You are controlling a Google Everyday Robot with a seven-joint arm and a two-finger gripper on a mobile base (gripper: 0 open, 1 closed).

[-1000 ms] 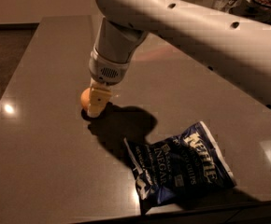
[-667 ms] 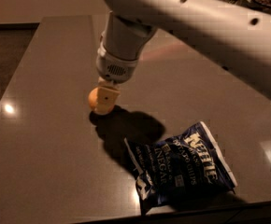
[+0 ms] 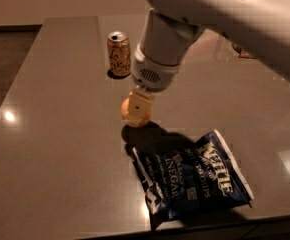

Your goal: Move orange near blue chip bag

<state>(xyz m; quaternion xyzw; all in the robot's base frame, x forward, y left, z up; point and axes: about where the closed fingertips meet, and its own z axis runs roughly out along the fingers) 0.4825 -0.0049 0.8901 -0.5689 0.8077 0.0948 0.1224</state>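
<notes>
The orange (image 3: 125, 109) sits between the cream fingers of my gripper (image 3: 136, 112), just above the dark grey table (image 3: 55, 144) at its middle. The gripper is shut on the orange, and the fingers hide most of the fruit. The blue chip bag (image 3: 190, 181), dark blue foil with white "Kettle" lettering, lies flat to the lower right of the gripper, close to the table's front edge. A short gap with the arm's shadow separates the orange from the bag's upper left corner.
A tan and gold drink can (image 3: 119, 54) stands upright behind and left of the gripper. My white arm (image 3: 220, 14) crosses the upper right of the view. The table's front edge runs just below the bag.
My gripper has moved right and slightly toward the front with the orange in it, closer to the chip bag. The drink can has come into view behind it.
</notes>
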